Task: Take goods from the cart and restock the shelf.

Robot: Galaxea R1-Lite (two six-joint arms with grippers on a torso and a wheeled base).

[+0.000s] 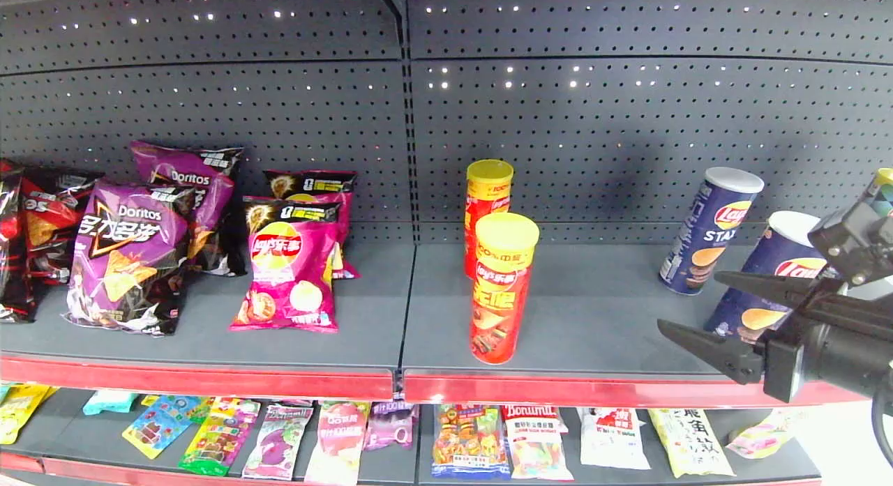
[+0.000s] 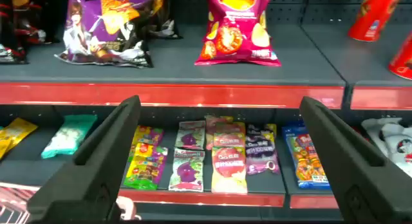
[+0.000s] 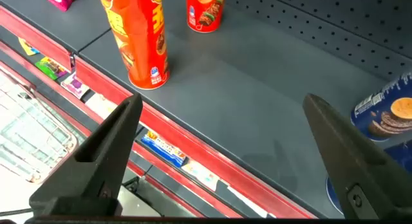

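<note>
The shelf point(image 1: 586, 312) is carrying snacks across its dark upper board. Two red chip cans are standing near the middle, the front can point(image 1: 504, 287) close to the red front edge and the rear can point(image 1: 488, 207) just behind it. Two blue cans point(image 1: 711, 228) are standing toward the right end. Purple chip bags point(image 1: 129, 256), pink chip bags point(image 1: 293, 273) and red-and-black bags point(image 1: 35, 221) are leaning in rows on the left.

The right gripper point(image 1: 691, 301) is hovering at the shelf's front edge, just in front of the nearer blue can point(image 1: 774, 277). Its fingers are spread wide and holding nothing. In the right wrist view the wire cart point(image 3: 29, 140) is showing below the shelf edge.

The left gripper point(image 2: 220, 103) is hanging in front of the shelving at the level of the lower shelf, its fingers likewise parted and empty. Flat candy packs point(image 2: 187, 166) are lying side by side on that shelf, beneath the pink and purple bags.
</note>
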